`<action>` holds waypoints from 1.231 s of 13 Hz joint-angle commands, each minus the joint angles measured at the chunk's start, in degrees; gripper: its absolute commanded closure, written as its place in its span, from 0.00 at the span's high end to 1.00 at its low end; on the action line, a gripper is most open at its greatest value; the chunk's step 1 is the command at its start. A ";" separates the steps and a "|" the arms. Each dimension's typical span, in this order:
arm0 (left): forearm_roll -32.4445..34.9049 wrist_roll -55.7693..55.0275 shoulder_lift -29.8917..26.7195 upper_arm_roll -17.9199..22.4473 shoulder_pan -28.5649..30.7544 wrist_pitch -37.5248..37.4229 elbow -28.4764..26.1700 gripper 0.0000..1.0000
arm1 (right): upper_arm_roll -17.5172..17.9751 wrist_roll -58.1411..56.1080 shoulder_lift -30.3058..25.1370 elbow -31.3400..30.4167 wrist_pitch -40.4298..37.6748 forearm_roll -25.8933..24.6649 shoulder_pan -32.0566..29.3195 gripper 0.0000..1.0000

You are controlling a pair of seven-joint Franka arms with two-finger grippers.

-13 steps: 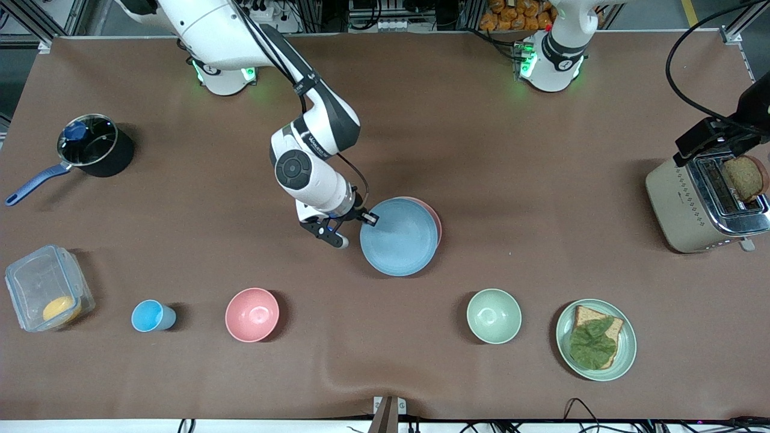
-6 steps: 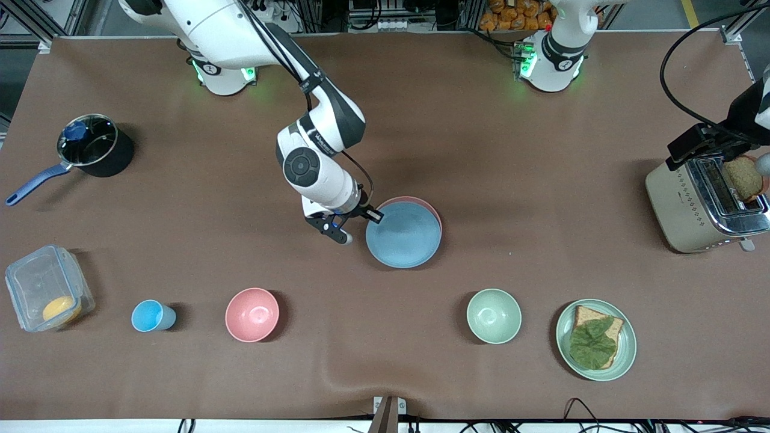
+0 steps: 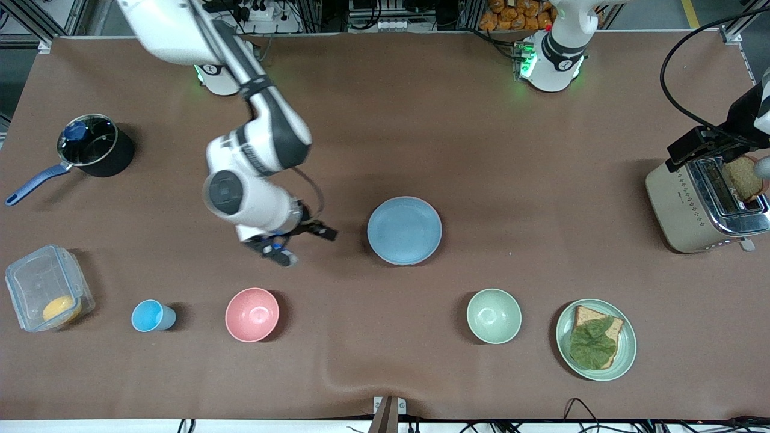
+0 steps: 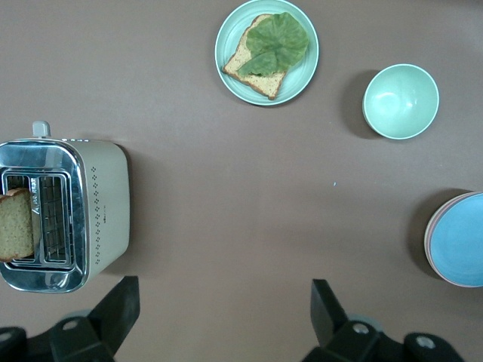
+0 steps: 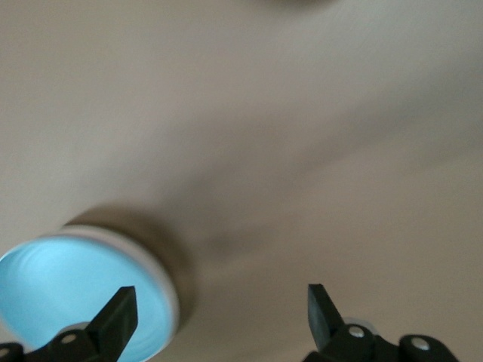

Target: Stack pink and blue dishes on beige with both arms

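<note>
The light blue plate [image 3: 404, 231] lies flat at the table's middle, on top of a stack. Of the pink plate [image 4: 428, 241] only a thin rim shows under it. The beige plate is hidden beneath them. My right gripper [image 3: 304, 244] hangs open and empty over bare table beside the stack, toward the right arm's end. In the right wrist view the blue plate [image 5: 72, 294] shows blurred by one fingertip [image 5: 121, 313]. My left gripper [image 3: 704, 144] waits open and empty high over the toaster's end, its fingertips [image 4: 324, 305] wide apart.
Nearer the front camera stand a blue cup [image 3: 153, 316], a deep pink bowl [image 3: 252, 314], a green bowl [image 3: 494, 316] and a green plate [image 3: 625, 355] with toast and a leaf. A toaster [image 3: 680, 204], a black pot [image 3: 96, 147] and a clear box [image 3: 48, 287] sit at the table's ends.
The right gripper set the blue plate down on the pink one, let go, and drew away toward the right arm's end. The left arm hardly moved.
</note>
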 commanded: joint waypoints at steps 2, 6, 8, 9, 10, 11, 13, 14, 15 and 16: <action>-1.23 1.60 0.14 0.16 0.37 -0.86 0.09 1.00 | 0.16 -13.15 -2.21 -2.48 -4.11 -7.28 -9.02 1.00; -1.32 1.17 0.23 0.16 0.54 -0.86 0.18 1.00 | 0.16 -28.30 -11.32 -10.52 -8.10 -7.29 -16.43 1.00; -1.32 0.90 0.23 0.25 0.54 -0.86 -0.34 1.00 | 0.16 -29.79 -17.92 -16.43 -5.98 -7.47 -16.52 1.00; -1.32 0.81 0.23 0.17 0.54 -0.86 -0.87 1.00 | 0.08 -32.33 -20.04 -16.71 -6.41 -7.56 -17.13 1.00; -1.32 0.73 0.23 0.16 0.54 -0.86 -0.88 1.00 | 0.08 -35.49 -21.80 -16.63 -6.68 -7.82 -18.10 1.00; -1.32 0.73 0.23 0.16 0.46 -0.86 -0.88 1.00 | 0.08 -39.00 -23.39 -16.36 -7.29 -8.95 -19.24 1.00; -1.32 0.73 0.41 0.16 0.45 -0.86 -0.88 1.00 | 0.08 -44.29 -26.03 -14.44 -10.52 -11.24 -21.43 1.00; -1.32 0.73 0.50 0.16 0.37 -0.86 -0.88 1.00 | 0.08 -45.53 -26.48 -11.73 -14.38 -12.29 -22.58 1.00; -1.32 0.73 0.58 0.08 0.02 -0.86 -0.88 1.00 | 0.08 -45.71 -26.57 -8.14 -18.50 -13.78 -23.46 1.00; -1.32 0.81 0.58 0.08 -0.16 -0.86 -0.88 1.00 | 0.08 -45.71 -26.57 -4.71 -21.85 -16.06 -23.81 1.00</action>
